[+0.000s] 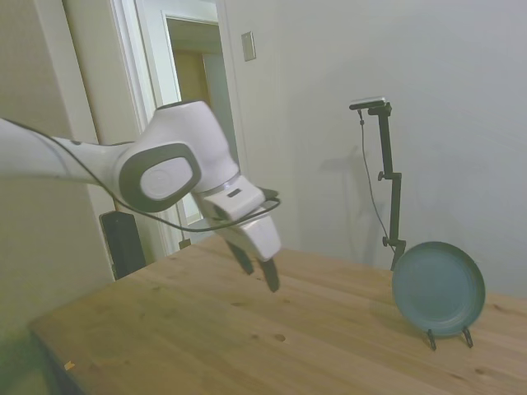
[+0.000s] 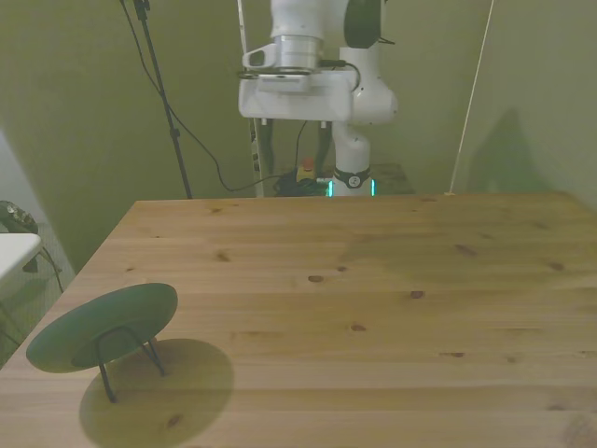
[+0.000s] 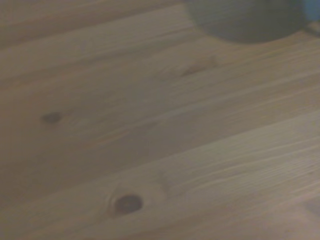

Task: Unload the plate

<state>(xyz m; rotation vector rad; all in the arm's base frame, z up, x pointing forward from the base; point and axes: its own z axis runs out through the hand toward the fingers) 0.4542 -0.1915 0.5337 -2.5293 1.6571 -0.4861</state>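
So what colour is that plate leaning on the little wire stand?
The plate is a plain, matte teal blue-green with no pattern; the side view shows it best.

Dim, soft indoor light with a green cast in the front view.

We see the side view evenly lit and fairly sharp, with faint shadows on the pale wall. In the front view the plate throws a round dark shadow onto the table toward the camera. Our wrist view is blurred, its wood grain soft throughout.
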